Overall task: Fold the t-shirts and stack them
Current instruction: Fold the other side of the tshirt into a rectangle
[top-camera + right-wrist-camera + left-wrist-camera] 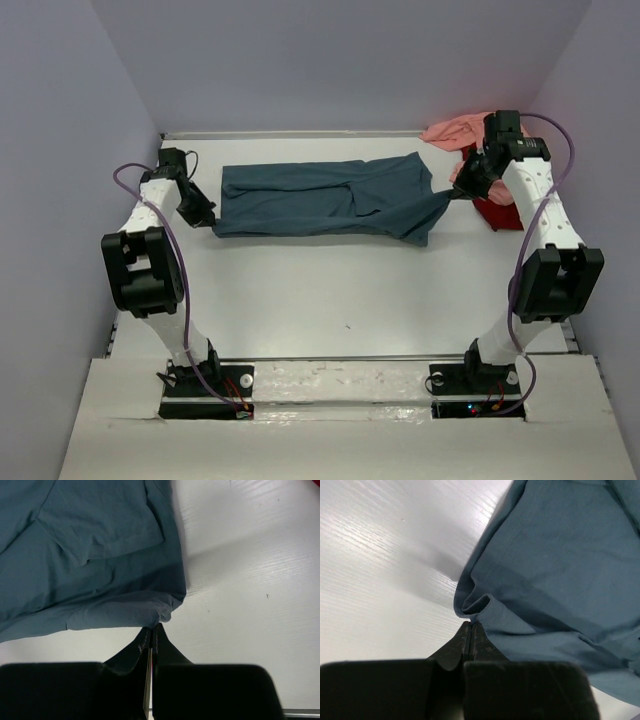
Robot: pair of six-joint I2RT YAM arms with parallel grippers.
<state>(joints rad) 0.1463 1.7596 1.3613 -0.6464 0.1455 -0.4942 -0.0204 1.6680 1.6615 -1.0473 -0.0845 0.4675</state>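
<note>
no print, label, brand or number to read anywhere right now, not on the teal t-shirt (320, 198), not on the table (350, 290).

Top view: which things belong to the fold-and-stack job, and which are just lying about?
Job: teal t-shirt, pinched by left hand and right hand; pink t-shirt; red t-shirt.
Not job: table; purple cables.
</note>
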